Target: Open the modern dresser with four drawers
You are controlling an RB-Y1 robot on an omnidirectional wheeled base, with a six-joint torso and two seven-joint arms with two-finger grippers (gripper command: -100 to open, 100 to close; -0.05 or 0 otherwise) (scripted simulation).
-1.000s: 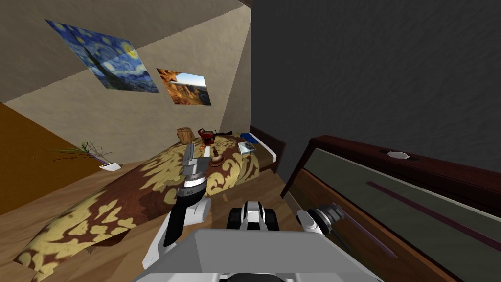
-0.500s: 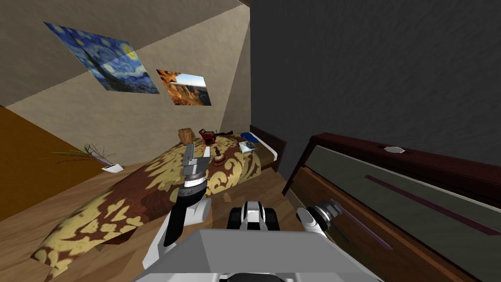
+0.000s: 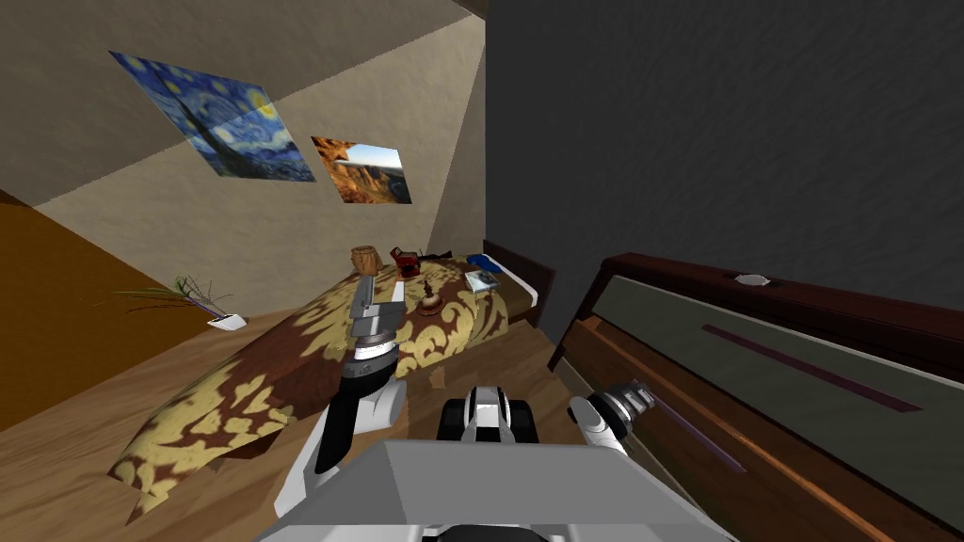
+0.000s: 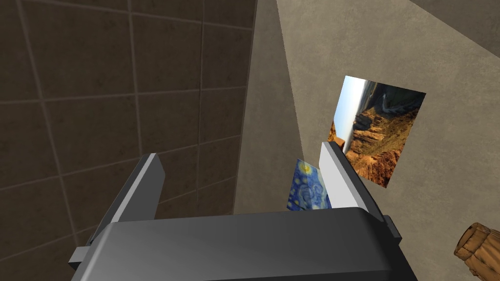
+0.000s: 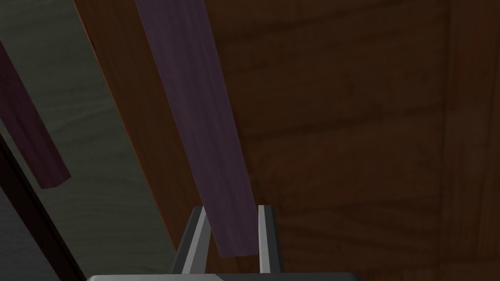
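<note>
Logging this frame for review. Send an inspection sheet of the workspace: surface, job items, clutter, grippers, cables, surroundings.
Surface: dresser top is dark wood, with one small white object on it.
Job's things: brown drawer front with a purple bar handle; grey drawer front above it with a like handle.
Clutter: bed carries a brown cup-like thing, a red item and a book.
Grippers: right gripper is shut on the purple bar handle, near its end. Left gripper is open over the bed, holding nothing.
Cables: nothing seen.
Surroundings: wooden floor, potted plant, two pictures on the beige wall, dark grey wall behind the dresser.
</note>
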